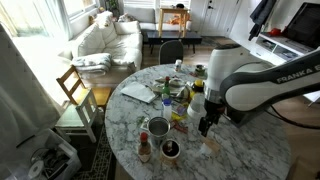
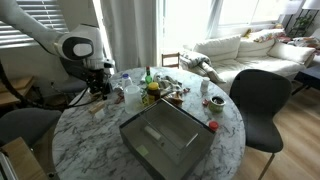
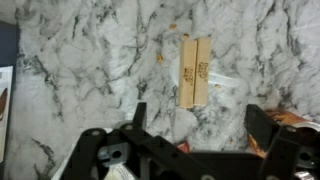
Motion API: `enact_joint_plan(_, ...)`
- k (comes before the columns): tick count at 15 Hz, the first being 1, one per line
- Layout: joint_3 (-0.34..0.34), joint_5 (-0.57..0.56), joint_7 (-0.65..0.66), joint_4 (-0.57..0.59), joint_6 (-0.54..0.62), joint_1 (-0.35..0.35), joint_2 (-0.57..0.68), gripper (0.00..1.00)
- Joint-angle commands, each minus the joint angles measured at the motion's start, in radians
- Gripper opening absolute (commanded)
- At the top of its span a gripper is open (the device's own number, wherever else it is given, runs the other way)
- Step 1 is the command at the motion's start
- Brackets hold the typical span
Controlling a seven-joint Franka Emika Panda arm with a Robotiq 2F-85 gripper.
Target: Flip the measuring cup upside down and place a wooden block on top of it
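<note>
Marble table (image 3: 80,60), cluttered; gripper (image 3: 200,125) hovers open and empty over block (image 3: 195,70). Step in hand: block pickup. Next: descend, straddle its narrow width, close. Can see cup.

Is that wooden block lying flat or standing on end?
Lying flat: in the wrist view the wooden block rests lengthwise on the marble table.

Round marble table (image 1: 252,150), white sofa (image 1: 108,40)

Arm (image 1: 255,80) low, jaws apparently wide apart.
</note>
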Motion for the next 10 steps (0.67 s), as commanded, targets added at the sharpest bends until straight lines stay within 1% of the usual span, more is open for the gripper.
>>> enact_joint_plan(1,-0.005,-0.001,-0.060,-0.089,-0.010,-0.006,-0.147,1.00)
enact_joint_plan(7,-0.022,0.005,-0.120,-0.151,-0.013,-0.009,-0.282,1.00)
enact_joint_plan(8,-0.026,0.007,-0.122,-0.159,-0.008,-0.010,-0.294,1.00)
enact_joint_plan(9,-0.018,0.000,-0.093,-0.112,-0.005,-0.005,-0.241,1.00)
enact_joint_plan(10,-0.021,0.000,-0.098,-0.120,-0.005,-0.006,-0.256,1.00)
